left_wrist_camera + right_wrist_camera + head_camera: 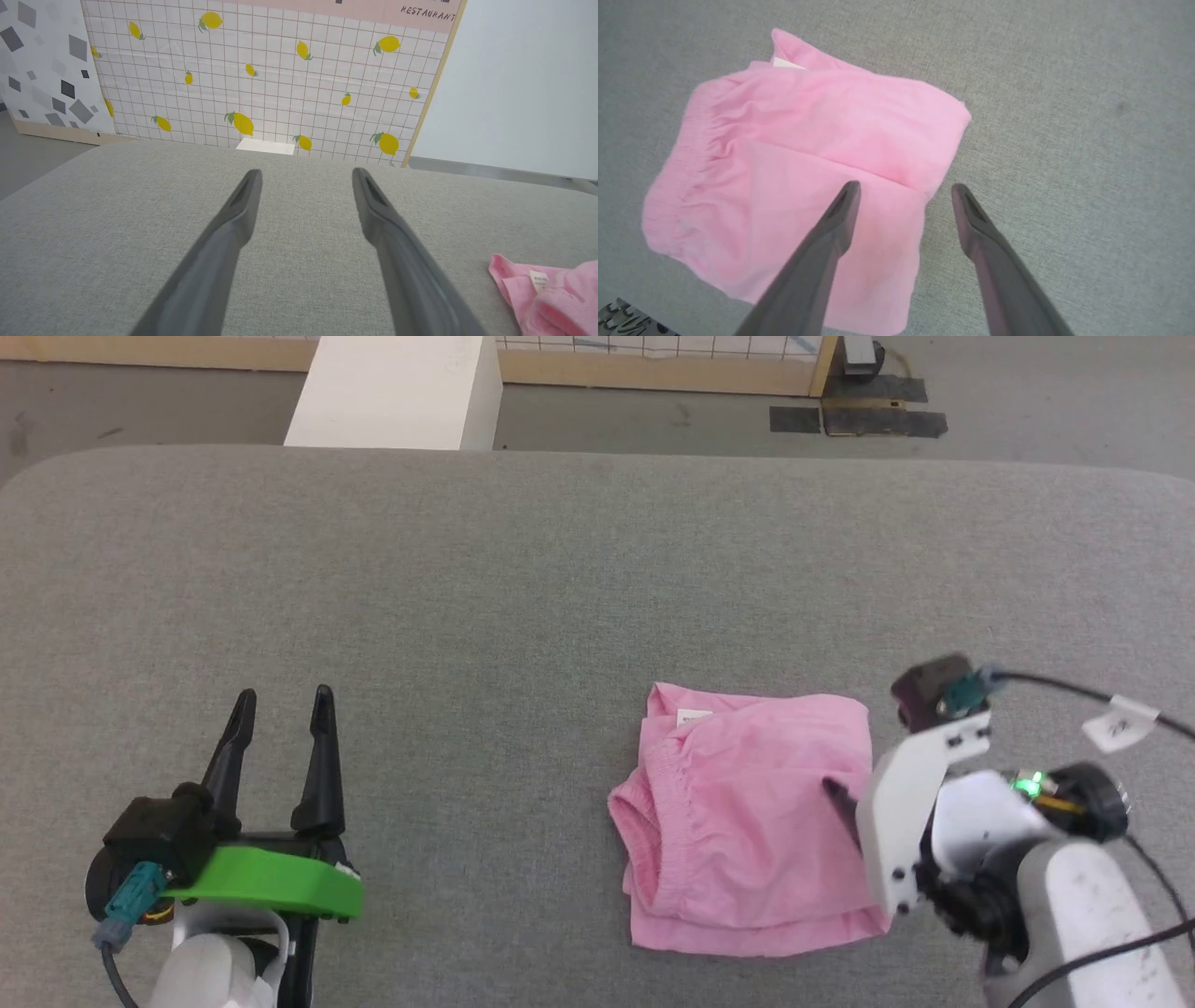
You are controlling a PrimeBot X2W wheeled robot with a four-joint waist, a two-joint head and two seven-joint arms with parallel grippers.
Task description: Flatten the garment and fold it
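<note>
My right pincer [903, 186] stands wide open with nothing in it. One finger [831, 233] hangs over the pink cloth, the other over bare grey table [560, 569] just past the cloth's edge. Whether either tip touches what lies below, I cannot tell from the wrist view. The garment [808, 154] lies under this pincer and spreads away to its left, doubled over itself in layers, with a straight fold edge running across just ahead of my fingertips. Its gathered waistband [682, 158] is on the side farthest from the pincer, and the small white label [787, 64] peeks out at the far corner beyond the tips.

My left pincer [285, 695] is likewise spread wide and empty, held well above the table with its fingers pointing away from me. The garment is well apart from it, off to its right — in the left wrist view a pink corner with the label shows beside the right-hand finger. Ahead of this pincer, past the table's far edge, stands a tiled panel [280, 70] printed with lemons.
</note>
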